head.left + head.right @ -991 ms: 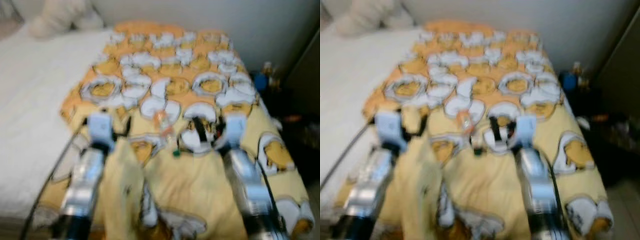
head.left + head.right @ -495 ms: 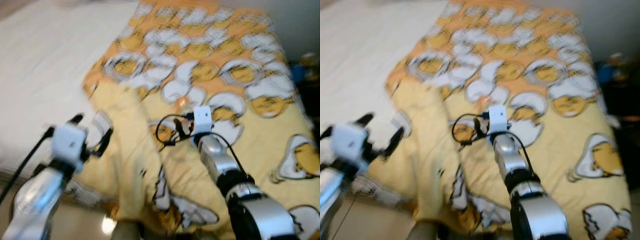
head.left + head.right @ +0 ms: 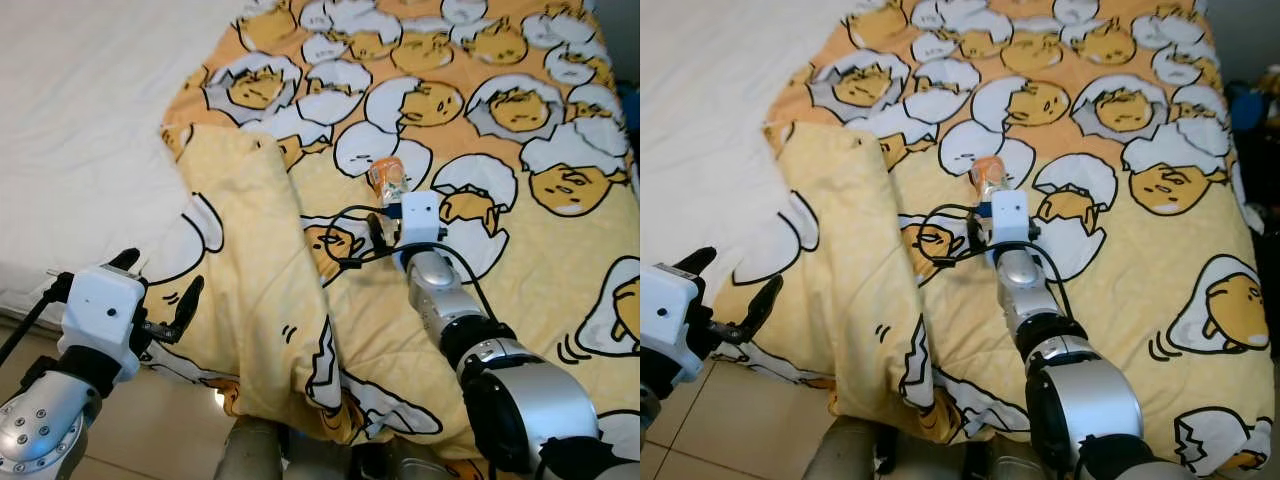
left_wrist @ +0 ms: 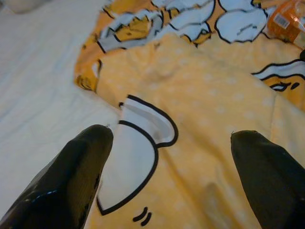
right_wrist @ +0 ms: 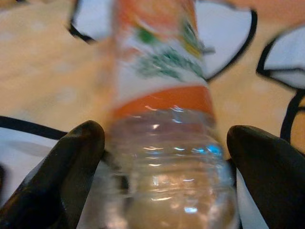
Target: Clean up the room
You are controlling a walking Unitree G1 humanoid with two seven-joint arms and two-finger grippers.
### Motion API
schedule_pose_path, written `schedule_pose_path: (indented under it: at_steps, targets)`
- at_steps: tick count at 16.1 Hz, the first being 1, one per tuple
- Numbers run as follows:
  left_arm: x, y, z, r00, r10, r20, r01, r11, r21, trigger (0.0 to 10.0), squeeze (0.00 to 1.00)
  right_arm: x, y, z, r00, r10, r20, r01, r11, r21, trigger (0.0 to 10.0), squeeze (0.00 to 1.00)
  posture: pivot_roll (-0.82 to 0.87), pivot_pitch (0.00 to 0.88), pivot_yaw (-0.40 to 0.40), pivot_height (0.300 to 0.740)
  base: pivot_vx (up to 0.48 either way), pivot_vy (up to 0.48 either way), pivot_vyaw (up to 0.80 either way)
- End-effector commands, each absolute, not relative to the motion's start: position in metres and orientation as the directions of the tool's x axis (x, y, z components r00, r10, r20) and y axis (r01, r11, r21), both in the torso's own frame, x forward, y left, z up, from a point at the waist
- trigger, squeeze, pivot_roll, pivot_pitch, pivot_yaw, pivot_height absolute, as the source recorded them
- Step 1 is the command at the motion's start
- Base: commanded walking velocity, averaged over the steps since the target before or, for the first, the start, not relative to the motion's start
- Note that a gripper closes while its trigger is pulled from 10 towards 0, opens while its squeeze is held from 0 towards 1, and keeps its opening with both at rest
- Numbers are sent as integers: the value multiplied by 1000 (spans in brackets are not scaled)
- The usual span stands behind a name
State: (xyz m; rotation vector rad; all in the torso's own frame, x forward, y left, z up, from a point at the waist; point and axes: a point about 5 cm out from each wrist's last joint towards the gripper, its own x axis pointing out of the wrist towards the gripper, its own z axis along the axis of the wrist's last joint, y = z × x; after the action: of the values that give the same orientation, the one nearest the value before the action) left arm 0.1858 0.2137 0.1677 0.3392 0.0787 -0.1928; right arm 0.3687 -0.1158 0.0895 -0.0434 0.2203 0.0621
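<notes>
White-sheeted bed (image 3: 80,150), yellow egg-print blanket (image 3: 480,150) spread over it, edge folded back, bottle (image 3: 386,180) lying on blanket

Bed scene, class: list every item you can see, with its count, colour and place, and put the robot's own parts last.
Blanket: one, yellow-orange with white egg cartoons, spread over the bed, near corner folded back.
Sheet: one, white, on the bed beside the blanket.
Bottle: one, clear plastic with orange label, lying on the blanket.
Floor: beige tiles, below the bed edge.
Left gripper: open, at the blanket's folded edge.
Right gripper: open, fingers either side of the bottle.
</notes>
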Motion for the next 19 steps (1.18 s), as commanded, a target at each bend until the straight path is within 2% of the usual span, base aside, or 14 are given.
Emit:
schedule_pose_path:
  at_steps: [1, 3, 4, 6, 9, 13, 14, 15, 16, 17, 19]
  targets:
    - [184, 210, 165, 973, -190, -128, 221, 924, 311, 10000, 0, 364, -120, 78, 960, 37, -279, -46, 999, -27, 10000, 0, 406, 313, -9, 736, 0, 0, 0]
    - [186, 208, 165, 970, -201, -136, 235, 919, 316, 10000, 0, 361, -119, 71, 939, 61, -339, -30, 995, 95, 10000, 0, 404, 315, -7, 736, 0, 0, 0]
    - [187, 209, 166, 970, -199, -140, 234, 919, 316, 10000, 0, 362, -117, 72, 938, 75, -337, -39, 993, 111, 0, 0, 412, 312, -4, 736, 0, 0, 0]
    - [188, 213, 164, 971, -189, -149, 228, 918, 325, 10000, 0, 366, -113, 79, 944, 94, -316, -63, 992, 105, 0, 0, 407, 303, 0, 736, 0, 0, 0]
    - [200, 205, 160, 969, -211, -127, 241, 914, 325, 10000, 0, 369, -102, 86, 946, 146, -288, -114, 985, 127, 0, 0, 374, 231, -17, 736, 0, 0, 0]
    - [222, 196, 150, 968, -227, -105, 248, 922, 296, 10000, 0, 363, -97, 76, 922, 195, -334, -165, 979, 118, 0, 0, 310, 161, -32, 736, 0, 0, 0]
    - [234, 188, 139, 960, -254, -118, 278, 916, 288, 10000, 0, 361, -98, 73, 916, 191, -354, -169, 981, 92, 0, 0, 300, 124, -34, 736, 0, 0, 0]
    - [238, 186, 135, 957, -262, -123, 287, 914, 288, 10000, 0, 361, -99, 73, 916, 187, -356, -167, 982, 87, 0, 0, 300, 124, -34, 736, 0, 0, 0]
    - [248, 184, 123, 960, -244, -138, 270, 934, 233, 10000, 0, 363, -103, 77, 927, 195, -322, -185, 981, 61, 0, 0, 257, 30, -28, 736, 0, 0, 0]
    - [256, 180, 113, 960, -234, -151, 261, 946, 194, 10000, 0, 363, -109, 76, 932, 185, -313, -179, 983, 47, 0, 0, 251, 0, -37, 736, 0, 0, 0]
    - [263, 171, 109, 958, -249, -140, 272, 944, 185, 10000, 0, 364, -119, 79, 944, 172, -280, -168, 985, 37, 0, 0, 239, 0, -49, 736, 0, 0, 0]
